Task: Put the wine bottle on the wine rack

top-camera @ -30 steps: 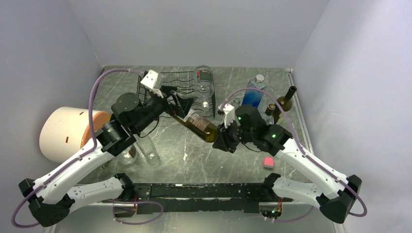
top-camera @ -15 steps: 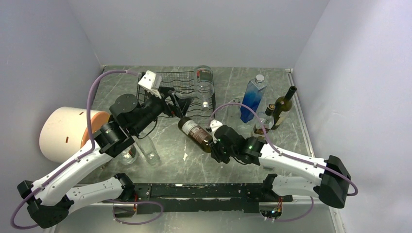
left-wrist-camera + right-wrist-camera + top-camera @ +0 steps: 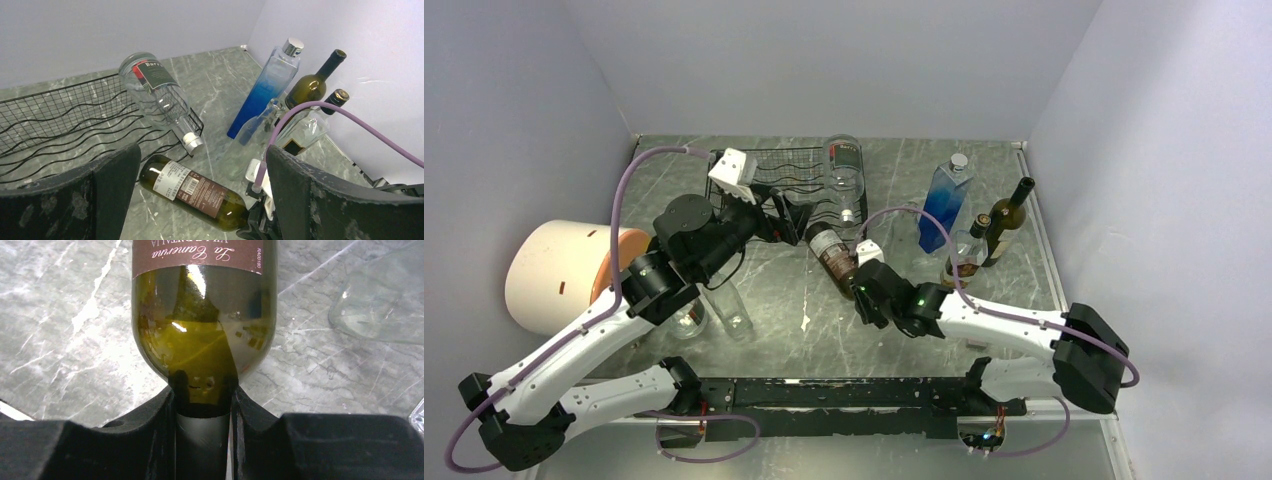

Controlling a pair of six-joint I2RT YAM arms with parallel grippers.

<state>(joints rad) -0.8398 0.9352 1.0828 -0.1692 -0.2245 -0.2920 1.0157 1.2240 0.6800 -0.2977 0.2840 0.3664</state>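
The wine bottle [image 3: 831,257] is dark green with a brown and white label and lies nearly flat, low over the marble table. Its base points at the front edge of the black wire wine rack [image 3: 786,180]. My right gripper [image 3: 864,291] is shut on its neck; the right wrist view shows both fingers [image 3: 161,412] clamped around the neck below the bottle's shoulder [image 3: 202,340]. My left gripper [image 3: 790,214] hangs open over the rack's front, holding nothing. In the left wrist view the wine bottle [image 3: 200,190] lies between its spread fingers [image 3: 116,182], beside the rack [image 3: 75,120].
A clear bottle [image 3: 846,176] with a dark label lies on the rack's right end. A blue bottle [image 3: 946,203], an upright green bottle [image 3: 1007,215] and a clear flask [image 3: 967,256] stand at the right. A white cylinder [image 3: 549,275] sits left; empty glass bottles [image 3: 729,310] lie by the left arm.
The right arm has come down low over the table, turning the wine bottle so its base points at the rack. The left gripper stays open, shifted slightly back.
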